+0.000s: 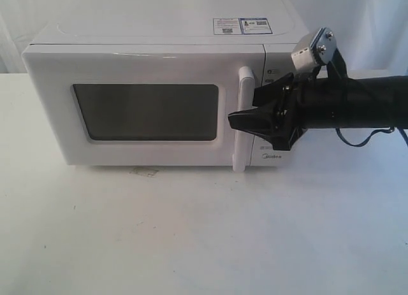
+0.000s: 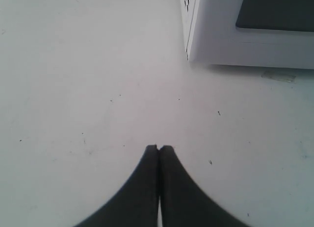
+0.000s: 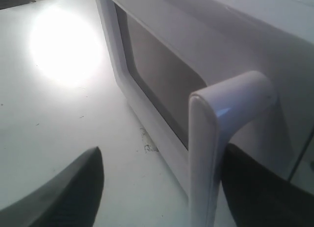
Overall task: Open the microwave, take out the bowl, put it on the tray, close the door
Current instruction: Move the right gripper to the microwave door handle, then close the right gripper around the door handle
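The microwave stood toward the back of the white desk, its door shut flush with the body along every edge. The dark window showed nothing of the inside, so the bowl could not be seen. The right hand reached in from the side at mid-height of the vertical handle. Its fingers were spread wide with the bar between them, one on the window side and one on the side of the control panel, gripping nothing. The left hand hung over bare desk near the microwave's lower corner on the hinge side, jaws pressed together and empty. In front of the door the desk lay broad and open, giving room for its swing.
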